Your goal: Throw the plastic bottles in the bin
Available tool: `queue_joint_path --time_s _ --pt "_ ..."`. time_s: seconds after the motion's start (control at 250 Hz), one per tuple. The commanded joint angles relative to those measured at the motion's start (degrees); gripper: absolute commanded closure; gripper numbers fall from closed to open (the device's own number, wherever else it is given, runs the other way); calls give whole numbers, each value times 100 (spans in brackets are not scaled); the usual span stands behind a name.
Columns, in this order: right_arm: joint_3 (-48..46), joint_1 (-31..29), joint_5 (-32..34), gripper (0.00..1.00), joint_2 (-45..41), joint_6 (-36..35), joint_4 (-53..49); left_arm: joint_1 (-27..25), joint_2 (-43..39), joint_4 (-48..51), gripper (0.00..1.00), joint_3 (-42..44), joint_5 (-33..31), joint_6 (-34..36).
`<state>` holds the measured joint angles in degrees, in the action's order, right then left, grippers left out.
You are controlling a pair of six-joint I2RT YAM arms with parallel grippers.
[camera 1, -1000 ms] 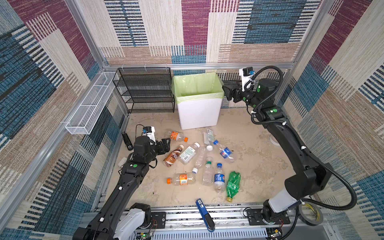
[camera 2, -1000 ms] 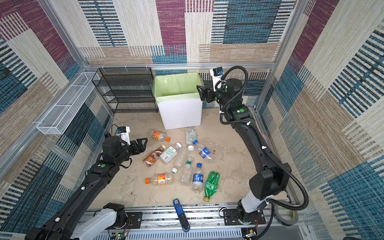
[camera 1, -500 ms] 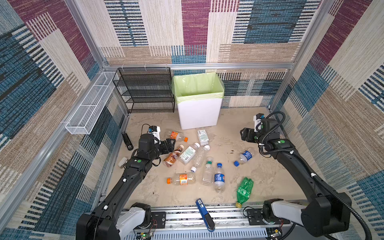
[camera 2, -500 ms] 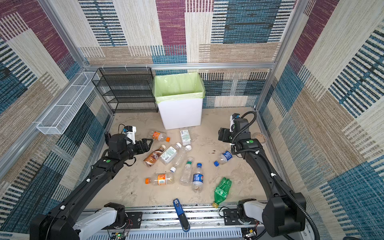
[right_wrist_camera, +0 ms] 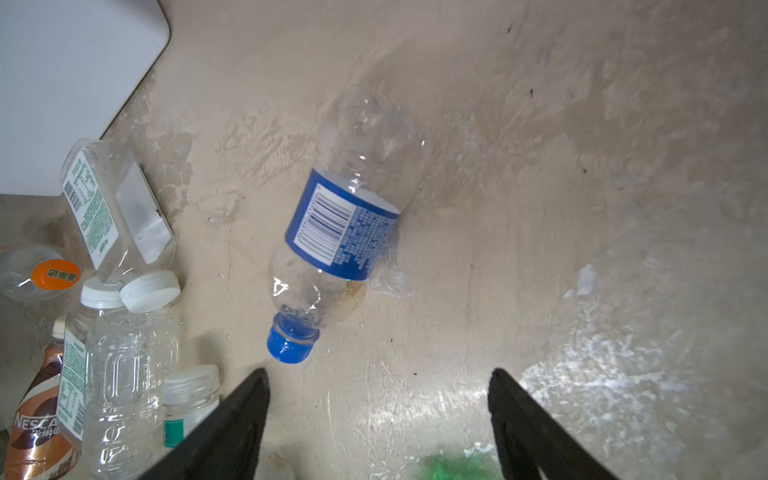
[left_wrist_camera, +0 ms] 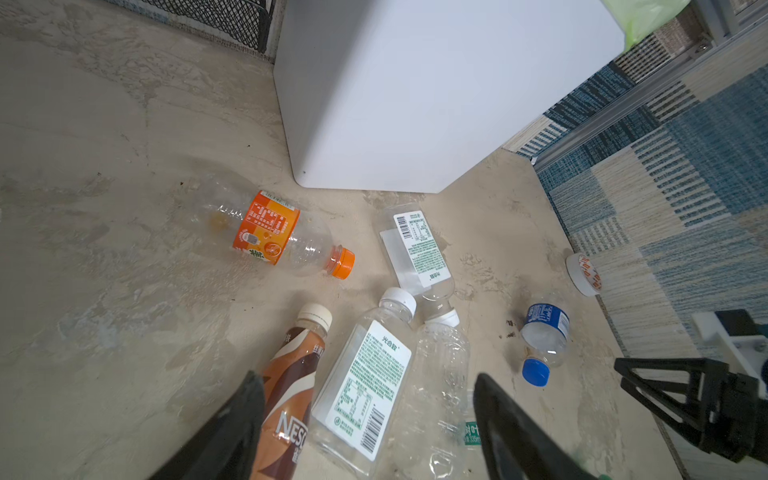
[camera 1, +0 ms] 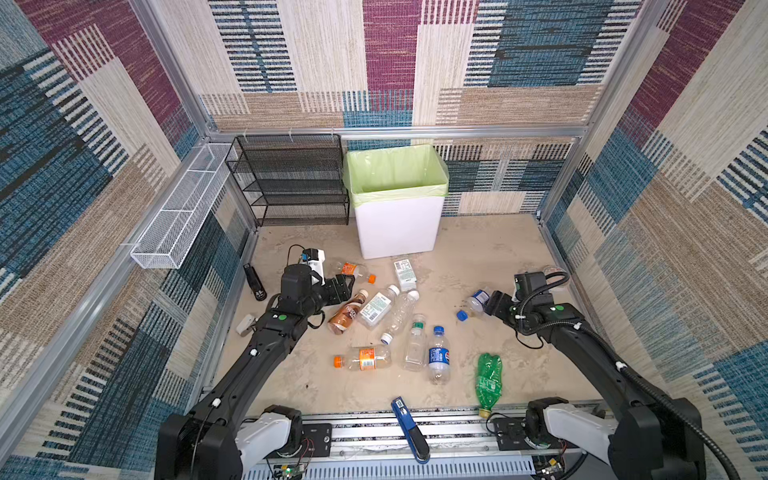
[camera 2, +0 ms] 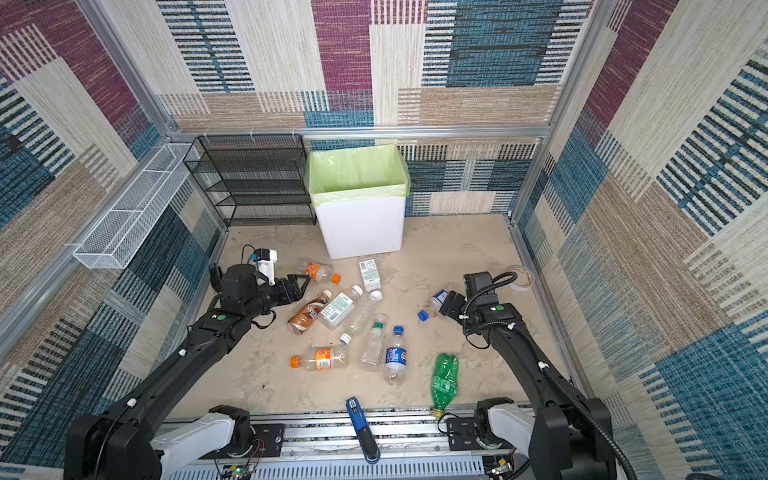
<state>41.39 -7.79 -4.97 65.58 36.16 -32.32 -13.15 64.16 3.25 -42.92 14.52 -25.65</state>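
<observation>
Several plastic bottles lie on the sandy floor in front of the white bin point(camera 1: 399, 226) point(camera 2: 360, 228) with its green liner. My left gripper point(camera 1: 345, 286) point(left_wrist_camera: 370, 390) is open, low over a brown bottle point(camera 1: 347, 313) point(left_wrist_camera: 291, 374) and a clear labelled bottle point(camera 1: 376, 307) point(left_wrist_camera: 365, 374); both reach in between its jaws, untouched. My right gripper point(camera 1: 490, 305) point(right_wrist_camera: 379, 374) is open and empty. Just ahead of its jaws lies a clear bottle with a blue label and blue cap point(camera 1: 477, 300) point(right_wrist_camera: 349, 216). A crushed green bottle point(camera 1: 489, 380) lies near the front right.
A black mesh rack point(camera 1: 291, 183) stands left of the bin, and a white wire basket point(camera 1: 183, 212) hangs on the left wall. A blue-and-black stapler point(camera 1: 409, 428) rests on the front rail. A tape roll point(camera 2: 521, 277) lies by the right wall.
My right arm has come down from beside the bin's rim to the floor at the right. The blue-label and green bottles have shifted right. My left gripper has edged toward the brown bottle.
</observation>
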Motion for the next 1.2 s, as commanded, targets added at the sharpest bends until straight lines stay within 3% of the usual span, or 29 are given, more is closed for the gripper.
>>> queue_joint_path --time_s 0.0,0.244,0.54,0.98,1.2 --pt "-56 -3 -373 16 250 468 878 -4 35 -209 20 -50 180 135" --pt "155 -3 -811 15 1262 700 1831 -8 0 -29 20 -146 65 201" --pt "87 -3 -375 18 1887 557 2170 -3 -5 104 20 -129 0 203" --pt "316 -10 159 44 2280 -81 2335 -8 -2 226 20 -173 7 190" --pt "315 -3 -193 51 1975 -415 2678 -12 22 266 21 -202 33 245"
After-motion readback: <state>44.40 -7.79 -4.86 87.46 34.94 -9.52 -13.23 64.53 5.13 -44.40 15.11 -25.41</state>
